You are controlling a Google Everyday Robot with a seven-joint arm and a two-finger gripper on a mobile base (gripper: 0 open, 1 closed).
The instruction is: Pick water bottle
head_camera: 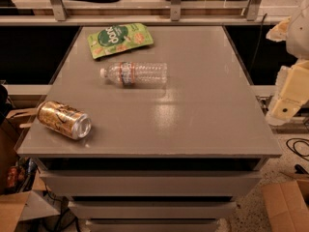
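The water bottle (135, 74) is clear ribbed plastic with a white cap and a white-and-red label band. It lies on its side on the grey table (203, 115), left of centre towards the back, with the cap pointing left. My gripper (286, 105) shows as cream-coloured parts at the right edge of the view. It is beyond the table's right side, well apart from the bottle and holding nothing that I can see.
A gold drink can (64, 119) lies on its side near the table's front left corner. A green snack pouch (119, 39) lies at the back left, just behind the bottle. Cardboard boxes (285, 204) stand on the floor at both sides. A shelf rail (145, 18) runs behind the table.
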